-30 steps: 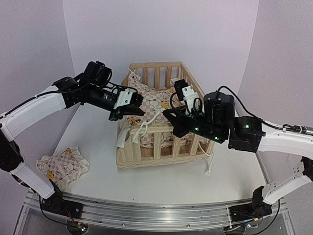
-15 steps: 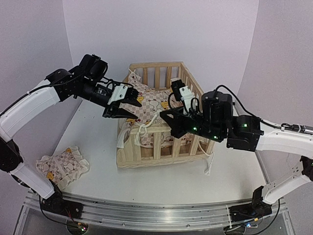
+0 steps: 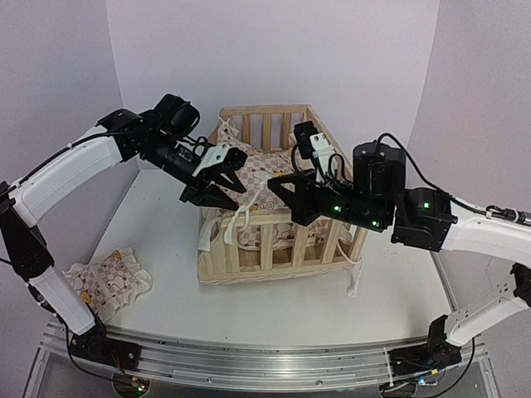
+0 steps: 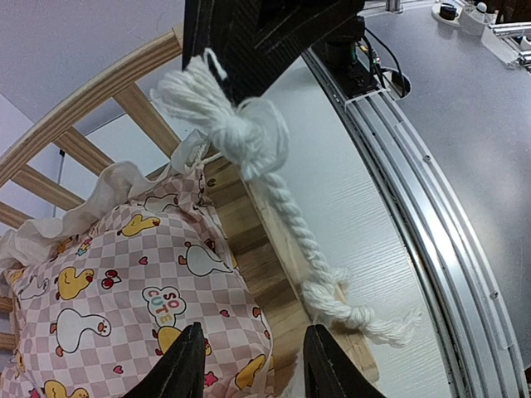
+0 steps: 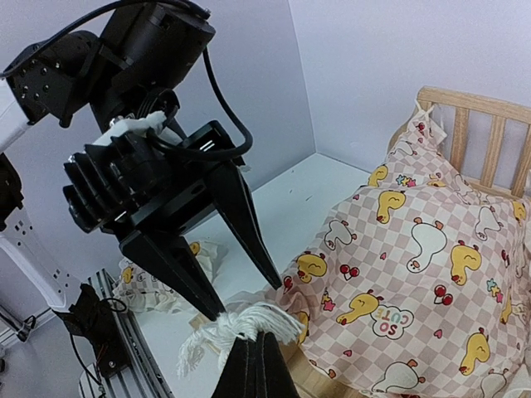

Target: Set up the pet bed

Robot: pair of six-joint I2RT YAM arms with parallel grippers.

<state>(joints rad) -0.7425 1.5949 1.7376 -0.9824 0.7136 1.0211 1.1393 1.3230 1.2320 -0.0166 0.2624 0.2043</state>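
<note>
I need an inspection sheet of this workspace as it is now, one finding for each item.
Surface: white table, no spill seen.
Job's things: wooden frame upright on the table; duck-print cushion inside it; white tie string hanging over the front rail, one end held up.
Clutter: small matching pillow loose at the table's near left.
Grippers: left gripper open, empty, close to the string; right gripper shut on the tie string.
Cables: black cables by an arm base, apart from the bed.
Surroundings: plain walls; metal rail at the near edge.
</note>
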